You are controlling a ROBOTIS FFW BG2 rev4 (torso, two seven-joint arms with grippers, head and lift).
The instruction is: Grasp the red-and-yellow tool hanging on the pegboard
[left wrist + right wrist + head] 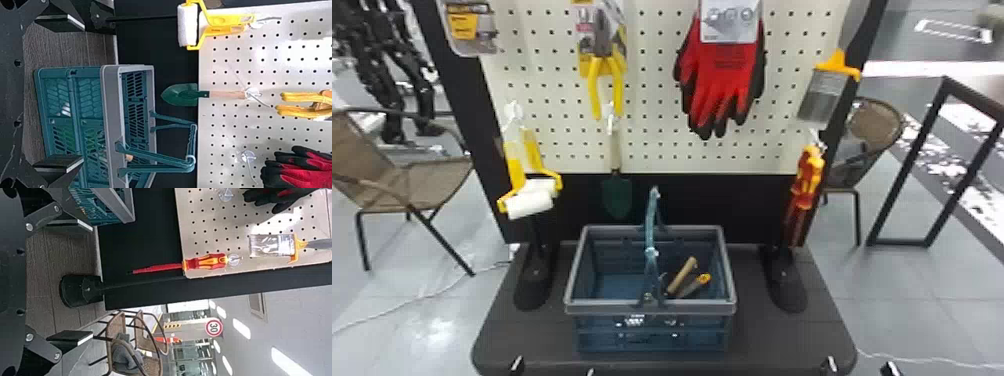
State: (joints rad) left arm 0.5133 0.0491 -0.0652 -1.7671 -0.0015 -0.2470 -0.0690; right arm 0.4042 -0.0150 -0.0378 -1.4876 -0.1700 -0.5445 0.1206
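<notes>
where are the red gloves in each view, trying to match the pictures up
head view: the red gloves hang high on the pegboard, right of the yellow pliers.
left wrist view: the gloves hang on the board beyond the pliers, cut off by the frame edge.
right wrist view: the dark glove tips sit at the frame edge, near the packaged brush.
shared landmark: the white pegboard with its grid of holes.

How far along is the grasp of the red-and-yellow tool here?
Done: nothing; the red-and-yellow tool hangs untouched at the pegboard, right edge. In hand: the right gripper, open, faces it from well back. Left: approach and close on it.
</notes>
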